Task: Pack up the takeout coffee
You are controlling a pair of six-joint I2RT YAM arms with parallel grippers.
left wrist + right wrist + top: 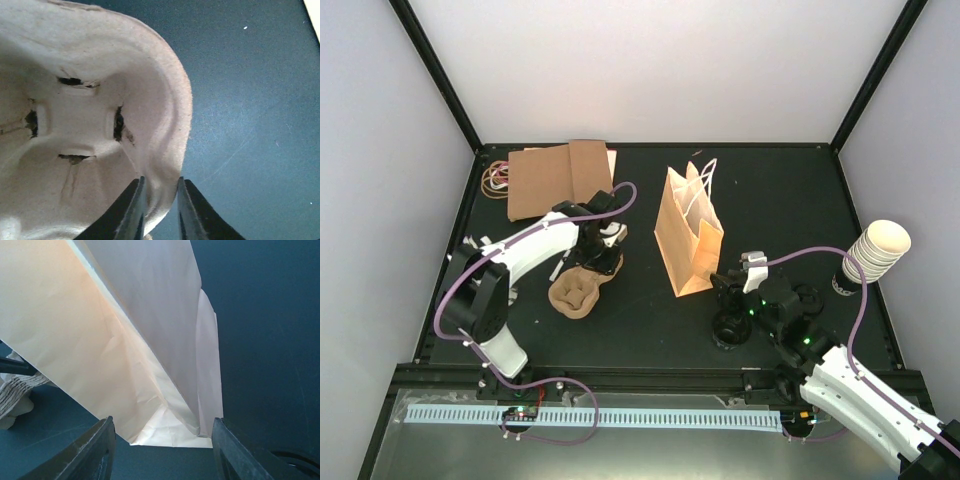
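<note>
The brown pulp cup tray lies left of centre, and its pockets hold nothing. My left gripper is shut on the tray's far rim. In the left wrist view the tray's rim sits pinched between the two fingers of the left gripper. A dark cup with a black lid stands just in front of my right gripper. Another lidded cup stands to its right. My right gripper is open and empty. It faces the base of the paper bag.
The tan paper bag stands upright in the middle with its handles up. A stack of cream cups leans at the right edge over a dark cup. Flat brown cardboard and rubber bands lie at the back left.
</note>
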